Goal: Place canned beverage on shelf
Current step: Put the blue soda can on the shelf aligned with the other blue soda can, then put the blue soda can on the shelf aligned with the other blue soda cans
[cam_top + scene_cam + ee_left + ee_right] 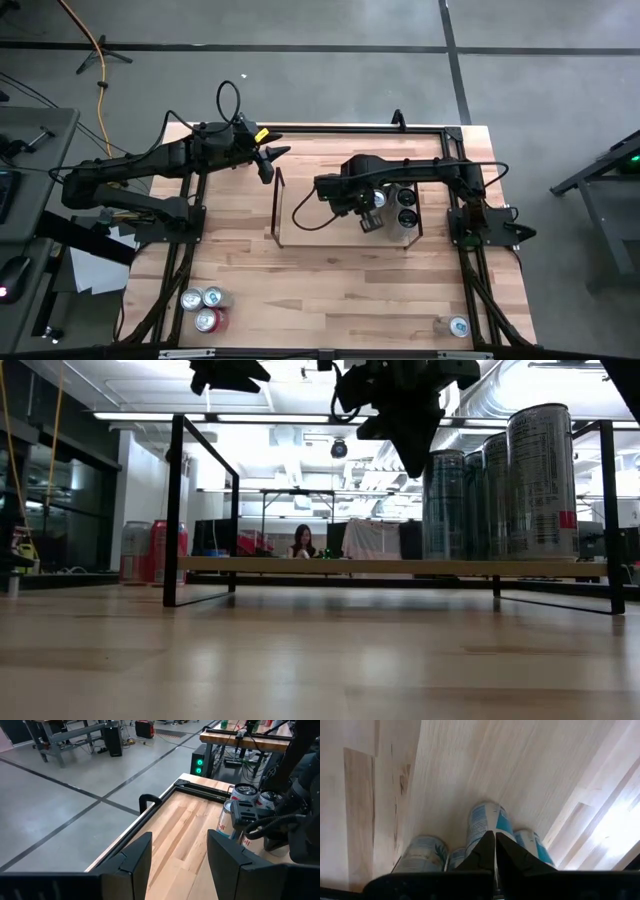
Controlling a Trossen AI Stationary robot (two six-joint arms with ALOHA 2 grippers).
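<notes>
Over the thin black metal-rod shelf (345,238), the right gripper (368,222) is hovering just left of upright silver cans (400,205), fingers pressed together, empty. Near the table's far edge, the left gripper (268,160) is waiting, fingers parted and empty.

An industrial lab or workshop: a pale wooden worktable (330,290) stands on a grey concrete floor (60,795) marked with dark lines, under exposed silver ceiling ducts (480,400), with a person seated at a distant desk (300,542).

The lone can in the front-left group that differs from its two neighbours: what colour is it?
Red, beside two silver-topped cans; shows best in the high view.
</notes>
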